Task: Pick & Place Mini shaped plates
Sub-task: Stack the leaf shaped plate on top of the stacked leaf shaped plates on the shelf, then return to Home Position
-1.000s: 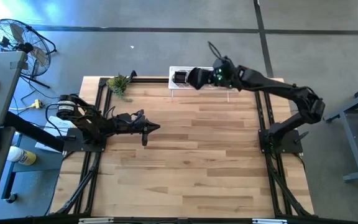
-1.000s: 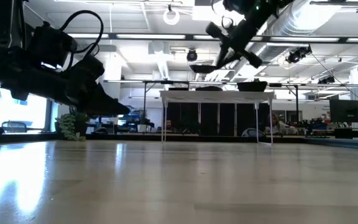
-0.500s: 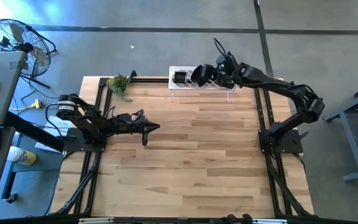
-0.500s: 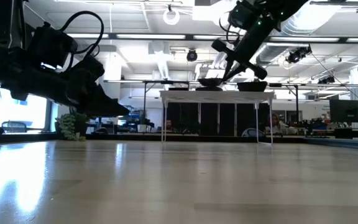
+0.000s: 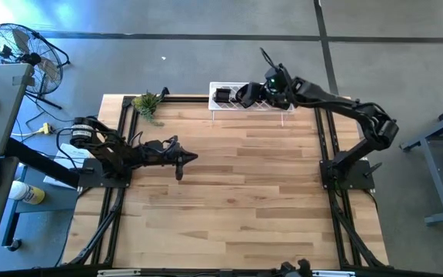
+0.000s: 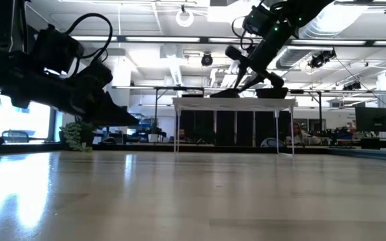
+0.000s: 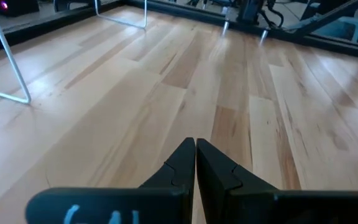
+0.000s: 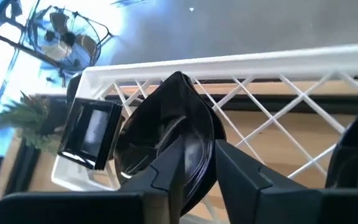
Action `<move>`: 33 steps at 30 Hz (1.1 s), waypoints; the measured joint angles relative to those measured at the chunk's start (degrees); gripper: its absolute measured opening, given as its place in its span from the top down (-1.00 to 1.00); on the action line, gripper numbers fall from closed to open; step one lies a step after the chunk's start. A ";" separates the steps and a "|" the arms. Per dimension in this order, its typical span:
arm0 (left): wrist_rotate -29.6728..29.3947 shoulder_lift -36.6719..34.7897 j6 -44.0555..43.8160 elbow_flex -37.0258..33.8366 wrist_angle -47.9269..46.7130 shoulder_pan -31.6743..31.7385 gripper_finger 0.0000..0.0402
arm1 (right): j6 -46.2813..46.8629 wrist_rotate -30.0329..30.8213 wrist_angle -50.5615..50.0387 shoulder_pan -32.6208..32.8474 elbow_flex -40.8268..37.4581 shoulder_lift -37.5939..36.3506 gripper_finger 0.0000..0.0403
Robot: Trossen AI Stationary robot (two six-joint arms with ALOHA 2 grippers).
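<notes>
Found the right tool part open above the rack, jaws standing either side of the near rim of a leaf-shaped plate. Saw that plate tilted on another leaf-shaped plate on the white lattice, leaning toward the rack's far rail. Judged the grip slack rather than tight, so took the step in hand for the release. Could not tell whether the plate's underside sat settled in the plate below.

Called for widening the jaws fully before any lift, so neither pad dragged the glossy rim. Called then for backing straight out along the plate's own tilt, not sideways. Noted a square plate just beside it on the rack, toward the plant end, and another dark plate toward the rack's other end. Judged a sideways swing likely to knock either one.

Found the left tool pinched shut and empty, hovering over the bench well apart from the rack. Spotted the plant off the rack's end, clear of the work.
</notes>
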 joint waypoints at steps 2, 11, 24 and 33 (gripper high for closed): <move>0.55 0.00 -0.04 -0.02 -0.41 0.00 0.94 | -3.83 -0.95 -0.83 -0.34 0.47 -0.27 0.55; 0.74 0.00 -0.02 -0.07 0.45 0.00 0.94 | -23.96 -2.27 -3.23 -0.50 0.80 -3.89 0.93; -3.60 0.00 2.81 0.14 1.15 0.02 0.94 | -39.20 -7.63 -8.48 1.81 0.80 -2.64 0.99; -3.63 0.00 2.12 0.17 1.51 0.02 0.94 | -41.61 -5.54 -8.92 2.91 0.80 0.05 0.99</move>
